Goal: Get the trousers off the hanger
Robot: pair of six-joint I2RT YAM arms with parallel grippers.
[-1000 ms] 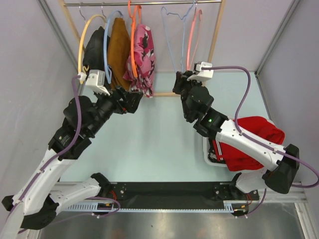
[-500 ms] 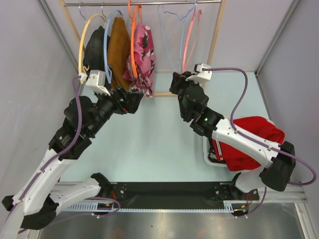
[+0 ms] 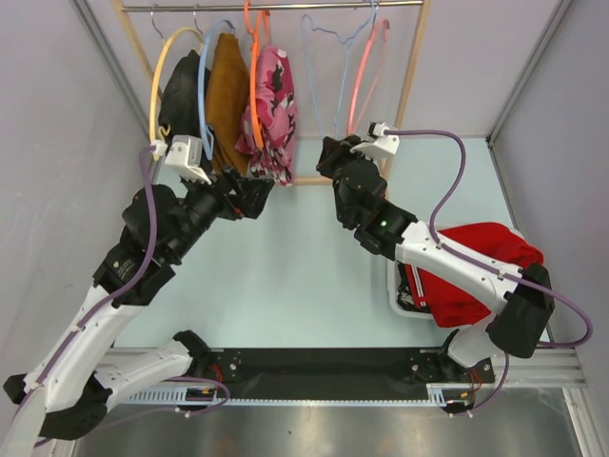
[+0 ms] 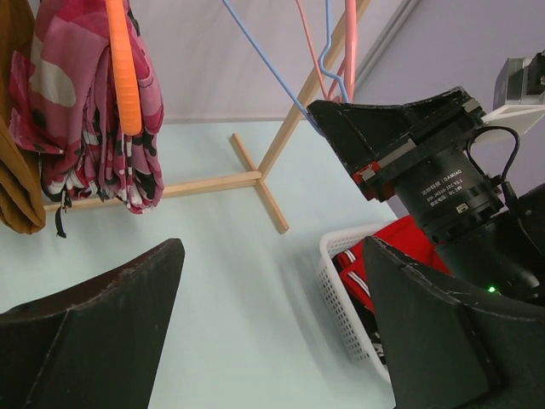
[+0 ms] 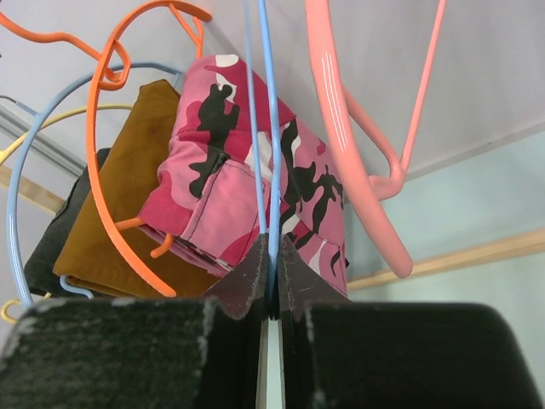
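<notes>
The black trousers (image 3: 181, 95) hang on a yellow hanger (image 3: 162, 59) at the rail's left end; in the right wrist view only their dark edge (image 5: 47, 251) shows. The red trousers (image 3: 487, 257) lie in a white basket (image 3: 394, 286) at the right and also show in the left wrist view (image 4: 379, 260). My right gripper (image 3: 328, 157) is shut on the bottom of an empty light-blue wire hanger (image 5: 264, 128), the fingertips (image 5: 289, 260) pinched on the wire. My left gripper (image 3: 259, 190) is open and empty, below the pink garment.
A mustard-brown garment (image 3: 228, 90) hangs on a light-blue hanger, and a pink camouflage garment (image 3: 271, 100) on an orange hanger (image 3: 253, 76). An empty pink hanger (image 3: 366, 71) hangs beside the blue wire one. The wooden rack's foot bar (image 4: 204, 183) lies on the table.
My right gripper has moved a little to the left, pulling the bottom of the blue wire hanger with it. The left arm has not moved.
</notes>
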